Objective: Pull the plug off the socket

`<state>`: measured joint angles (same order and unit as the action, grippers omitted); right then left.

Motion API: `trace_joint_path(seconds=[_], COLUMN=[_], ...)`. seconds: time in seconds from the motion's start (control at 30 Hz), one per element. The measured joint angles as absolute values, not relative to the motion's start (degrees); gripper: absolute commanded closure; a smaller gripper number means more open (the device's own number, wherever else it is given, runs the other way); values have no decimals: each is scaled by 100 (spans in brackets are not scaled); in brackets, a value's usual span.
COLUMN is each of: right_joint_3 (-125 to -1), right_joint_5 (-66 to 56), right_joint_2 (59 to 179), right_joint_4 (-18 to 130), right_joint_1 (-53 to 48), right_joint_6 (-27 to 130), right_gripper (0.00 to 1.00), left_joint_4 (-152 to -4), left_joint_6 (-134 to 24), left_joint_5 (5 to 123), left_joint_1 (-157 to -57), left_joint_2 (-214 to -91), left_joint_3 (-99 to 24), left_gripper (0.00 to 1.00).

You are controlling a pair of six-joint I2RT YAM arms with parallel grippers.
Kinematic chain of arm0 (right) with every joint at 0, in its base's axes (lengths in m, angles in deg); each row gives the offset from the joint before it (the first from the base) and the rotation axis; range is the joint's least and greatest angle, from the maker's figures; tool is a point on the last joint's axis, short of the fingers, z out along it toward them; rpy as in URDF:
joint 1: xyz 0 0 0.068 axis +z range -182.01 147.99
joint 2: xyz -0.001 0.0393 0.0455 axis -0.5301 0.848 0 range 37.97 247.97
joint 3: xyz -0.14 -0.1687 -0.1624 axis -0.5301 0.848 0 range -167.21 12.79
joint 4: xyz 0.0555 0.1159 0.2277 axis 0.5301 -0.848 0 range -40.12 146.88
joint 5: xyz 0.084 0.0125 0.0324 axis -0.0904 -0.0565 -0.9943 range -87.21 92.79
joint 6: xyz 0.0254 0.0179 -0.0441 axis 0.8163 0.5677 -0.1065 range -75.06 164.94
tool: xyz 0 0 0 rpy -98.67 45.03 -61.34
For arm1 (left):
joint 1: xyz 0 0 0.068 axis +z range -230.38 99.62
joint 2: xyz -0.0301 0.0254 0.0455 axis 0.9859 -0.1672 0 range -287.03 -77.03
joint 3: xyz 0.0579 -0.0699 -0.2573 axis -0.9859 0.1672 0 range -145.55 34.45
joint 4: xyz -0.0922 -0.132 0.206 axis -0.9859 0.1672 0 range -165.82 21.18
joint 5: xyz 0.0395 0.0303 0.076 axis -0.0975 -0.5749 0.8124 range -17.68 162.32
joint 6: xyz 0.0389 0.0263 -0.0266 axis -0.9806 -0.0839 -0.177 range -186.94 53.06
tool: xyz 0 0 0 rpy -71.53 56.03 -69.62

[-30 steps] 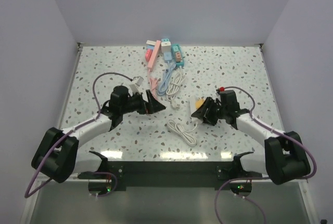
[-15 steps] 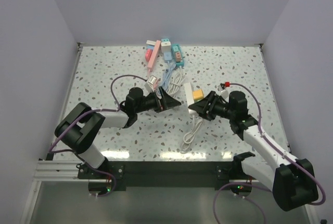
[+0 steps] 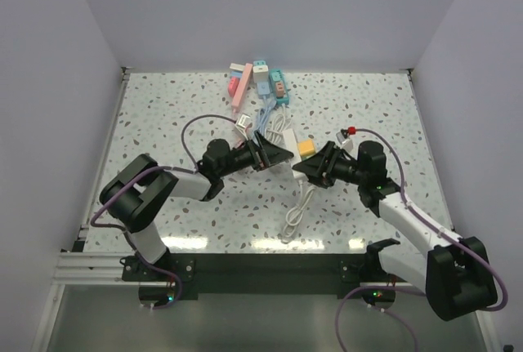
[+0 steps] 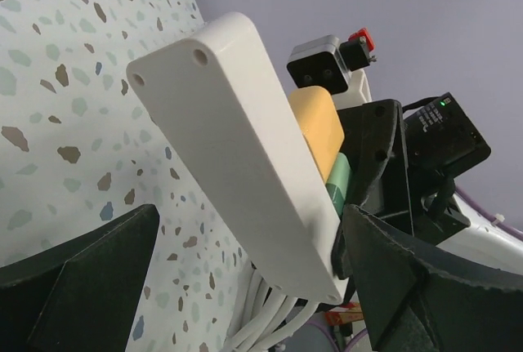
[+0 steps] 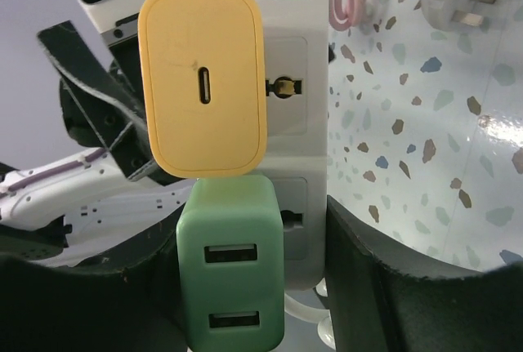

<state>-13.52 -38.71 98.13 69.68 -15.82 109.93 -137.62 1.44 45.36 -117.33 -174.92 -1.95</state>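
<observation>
The right gripper (image 3: 303, 169) is clamped on the sides of a long white plastic power strip (image 5: 298, 123), over the middle of the speckled desk (image 3: 163, 107). A rounded yellow plug (image 5: 203, 82) and a square green plug (image 5: 231, 262) sit in its sockets. The left gripper (image 4: 245, 229) stands wide apart around the strip.

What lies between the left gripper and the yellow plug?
The white power strip; the left wrist view shows its back facing the left gripper, the yellow plug behind it.
</observation>
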Motion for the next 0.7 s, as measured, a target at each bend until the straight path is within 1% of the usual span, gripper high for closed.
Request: trace_joint_path(seconds=[0.17, 0.37, 0.47, 0.5, 0.57, 0.6, 0.67, 0.7], right_joint_3=[-1299, -1299, -1301, -1301, -1301, -1304, -1304, -1304], right_joint_5=[-4150, -4389, -4463, -4478, -4515, -4531, -4546, -4550], right_joint_2=[9986, 10202, 10248, 10248, 10274, 10290, 10344, 10360], right_joint_4=[7438, 7532, 7578, 7586, 7623, 7654, 7676, 7693], right_joint_1=[-1582, -1578, -1580, -1585, -1582, -1582, -1593, -1596], right_joint_6=[11175, 11170, 11131, 11120, 11085, 11065, 10969, 10941], right_gripper=[100, 100, 100, 100, 100, 100, 100, 100], left_joint_4=[-14116, -14647, -14728, -14743, -14752, -14774, -14828, -14855], left_joint_6=[319, 612, 706, 743, 789, 854, 1101, 1184], left_joint_5=[4554, 4604, 4617, 4624, 4639, 4641, 4639, 4643], left_joint_1=[-11759, -11765, -11770, -11770, -11770, -11768, -11765, -11763], left_joint_2=[-17874, -18143, -18196, -18218, -18270, -18316, -18386, -18410], left_joint_3=[-278, -425, -473, -475, -475, -475, -475, -475], left_gripper=[0, 0, 12, 24, 36, 47, 57, 65])
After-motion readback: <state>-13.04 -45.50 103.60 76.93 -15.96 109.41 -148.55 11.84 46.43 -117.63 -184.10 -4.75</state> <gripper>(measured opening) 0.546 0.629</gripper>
